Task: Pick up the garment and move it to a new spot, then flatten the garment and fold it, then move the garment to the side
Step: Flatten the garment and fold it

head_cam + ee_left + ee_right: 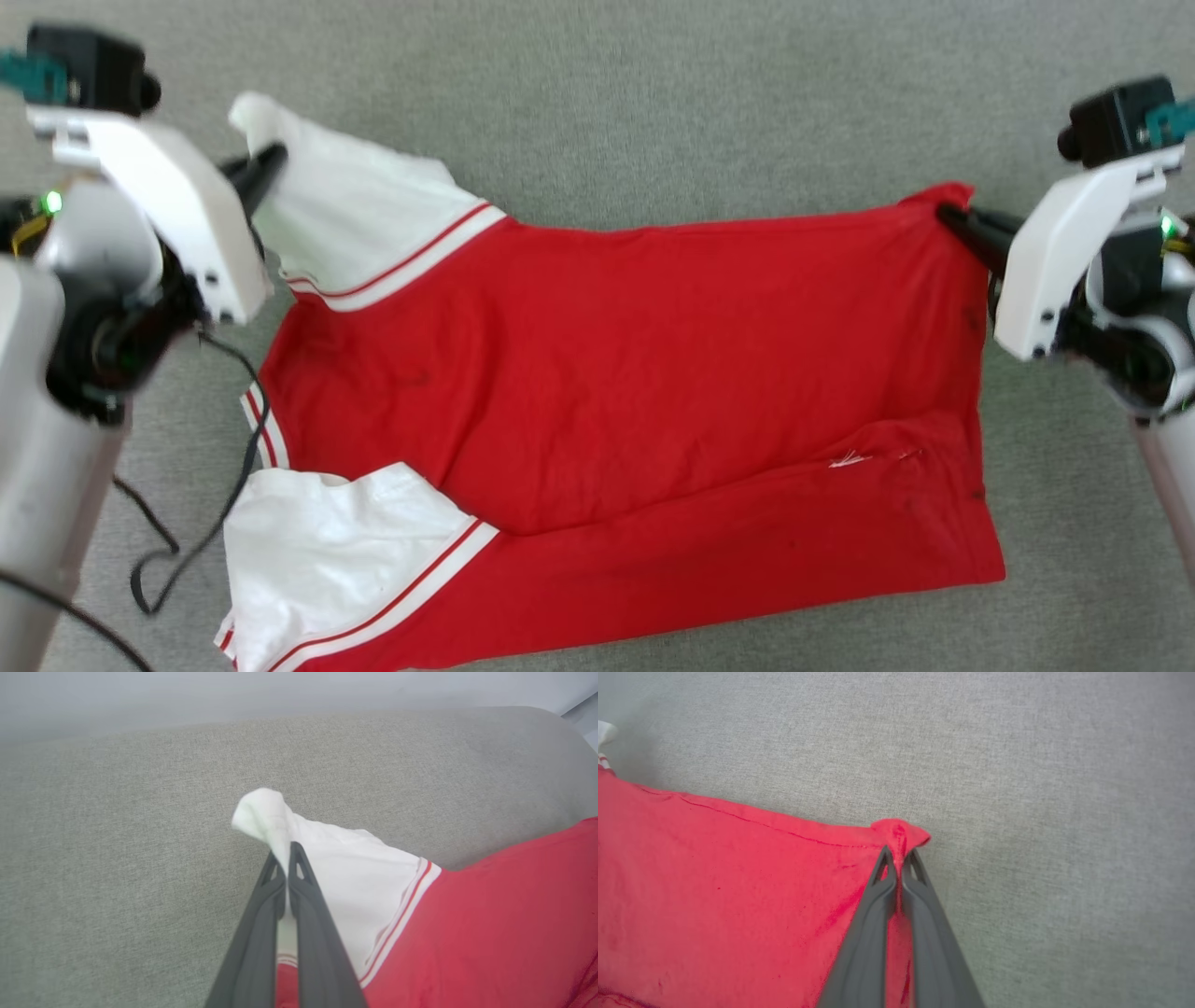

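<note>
The garment [635,373], bright red with white sleeves and red-and-white stripe trim, lies spread sideways on grey fabric, plain side up. Its lower part is folded over along a crease. My left gripper [271,159] is shut on the tip of the far white sleeve [327,868], cloth bunched between the fingers [254,933]. My right gripper [948,217] is shut on the garment's far red hem corner [901,833], which puckers above the fingertips. The near sleeve [327,551] lies flat at the lower left.
A grey fabric surface [653,103] lies under everything, with open room beyond the garment and to its right. A black cable [196,523] hangs from my left arm and loops beside the near sleeve. A pale wall rises behind the surface in the left wrist view.
</note>
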Robot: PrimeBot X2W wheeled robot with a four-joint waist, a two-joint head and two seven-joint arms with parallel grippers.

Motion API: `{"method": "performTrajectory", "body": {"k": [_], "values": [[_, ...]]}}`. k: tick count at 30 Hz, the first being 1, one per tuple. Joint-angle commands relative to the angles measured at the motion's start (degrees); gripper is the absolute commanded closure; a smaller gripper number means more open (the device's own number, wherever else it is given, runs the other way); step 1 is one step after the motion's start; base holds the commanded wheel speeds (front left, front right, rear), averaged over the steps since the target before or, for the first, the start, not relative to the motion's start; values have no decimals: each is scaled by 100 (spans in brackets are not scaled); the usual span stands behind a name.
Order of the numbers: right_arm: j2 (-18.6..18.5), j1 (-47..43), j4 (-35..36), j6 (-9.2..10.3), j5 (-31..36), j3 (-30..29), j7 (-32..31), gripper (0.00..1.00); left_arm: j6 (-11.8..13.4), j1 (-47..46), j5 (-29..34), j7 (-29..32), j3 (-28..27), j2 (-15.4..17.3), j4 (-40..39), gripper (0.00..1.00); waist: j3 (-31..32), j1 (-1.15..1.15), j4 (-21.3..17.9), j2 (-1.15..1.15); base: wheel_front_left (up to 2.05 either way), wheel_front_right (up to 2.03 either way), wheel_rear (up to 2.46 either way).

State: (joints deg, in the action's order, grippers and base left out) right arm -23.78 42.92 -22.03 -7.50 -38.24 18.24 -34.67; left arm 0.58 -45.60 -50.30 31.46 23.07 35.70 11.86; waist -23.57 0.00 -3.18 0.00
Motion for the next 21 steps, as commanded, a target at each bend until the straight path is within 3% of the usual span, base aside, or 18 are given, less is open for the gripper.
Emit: {"method": "performTrajectory", "body": {"k": [1, 10, 15, 21], "values": [[-56, -323, 178, 2, 54, -63, 132, 100, 56, 360, -49, -245, -117, 58, -134, 100, 224, 0, 16, 0, 0, 0, 0], [56, -1655, 694, 1, 5, -417, 473, 100, 409, 2249, -296, -1190, -538, 118, -833, 100, 850, 0, 41, 0, 0, 0, 0], [152, -2303, 668, 2, -55, -548, 733, 100, 751, 3438, -463, -1508, -688, 44, -1296, 100, 1057, 0, 47, 0, 0, 0, 0], [286, -2729, 477, 2, -102, -696, 984, 100, 977, 4399, -715, -1670, -713, -161, -1489, 100, 1136, 0, 27, 0, 0, 0, 0]]}}
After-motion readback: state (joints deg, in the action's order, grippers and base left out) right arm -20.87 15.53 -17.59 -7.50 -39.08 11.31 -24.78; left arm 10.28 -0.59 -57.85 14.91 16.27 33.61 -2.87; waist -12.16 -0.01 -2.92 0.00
